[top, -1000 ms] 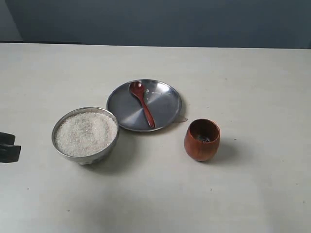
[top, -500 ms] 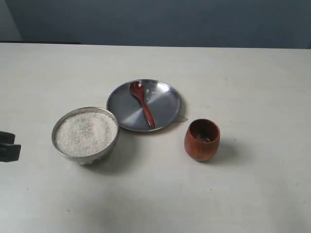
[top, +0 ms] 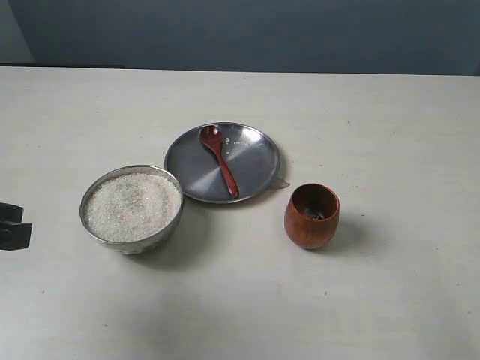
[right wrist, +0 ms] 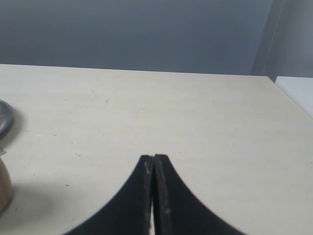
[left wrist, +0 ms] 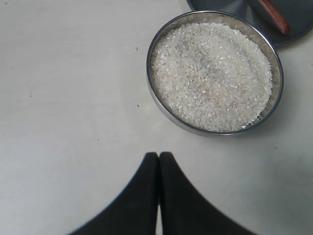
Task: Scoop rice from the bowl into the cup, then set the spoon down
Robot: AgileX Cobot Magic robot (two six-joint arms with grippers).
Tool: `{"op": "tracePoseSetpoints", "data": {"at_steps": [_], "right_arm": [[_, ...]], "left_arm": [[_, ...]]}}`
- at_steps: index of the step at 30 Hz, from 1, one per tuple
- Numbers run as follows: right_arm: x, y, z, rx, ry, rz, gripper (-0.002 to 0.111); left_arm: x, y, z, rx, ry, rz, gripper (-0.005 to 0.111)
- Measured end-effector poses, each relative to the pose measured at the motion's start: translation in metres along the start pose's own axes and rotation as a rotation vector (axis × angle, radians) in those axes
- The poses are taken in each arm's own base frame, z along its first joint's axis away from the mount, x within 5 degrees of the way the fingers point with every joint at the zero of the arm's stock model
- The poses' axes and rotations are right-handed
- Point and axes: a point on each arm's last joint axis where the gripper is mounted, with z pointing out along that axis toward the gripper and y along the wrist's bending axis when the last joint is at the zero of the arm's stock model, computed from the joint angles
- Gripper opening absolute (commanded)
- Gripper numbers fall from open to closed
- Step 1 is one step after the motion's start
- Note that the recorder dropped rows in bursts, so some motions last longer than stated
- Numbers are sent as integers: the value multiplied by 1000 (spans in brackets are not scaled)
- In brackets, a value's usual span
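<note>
The silver bowl [top: 169, 225] stands front left, heaped with white rice [top: 132, 206]. Behind it, the dark red wooden spoon [top: 220, 160] lies on a flat steel plate [top: 259, 161], head toward the back. The reddish-brown wooden cup [top: 311, 217] stands upright to the right of the plate. My left gripper [top: 13, 225] shows at the left edge, left of the bowl [left wrist: 168, 115], shut and empty [left wrist: 159, 155]; the rice [left wrist: 211, 76] is at the upper right of its own view. My right gripper [right wrist: 154, 157] is shut on nothing over bare table, with the cup's side [right wrist: 4, 191] at the picture's edge. It is out of the exterior view.
The pale table [top: 390, 300] spreads wide around the dishes, with a dark wall [top: 240, 34] behind its far edge. A small clear tab [top: 280, 184] pokes out from under the plate toward the cup. A white surface [right wrist: 296, 90] lies past the table's right edge.
My left gripper has stayed still at the left edge of the exterior view. The bowl, plate, spoon and cup have stayed put.
</note>
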Motion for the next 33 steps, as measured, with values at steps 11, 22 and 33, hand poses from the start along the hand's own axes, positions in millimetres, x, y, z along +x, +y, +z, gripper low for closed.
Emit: {"op": "tracePoseSetpoints", "data": {"at_steps": [11,22,33], "right_arm": [[2,0,0,0,26,55,0],[4,0,0,1,48,56,0],[4,0,0,1,48,58,0]], "left_arm": [[0,0,0,0,0,0,0],[0,0,0,0,0,0,0],[0,0,0,0,0,0,0]]}}
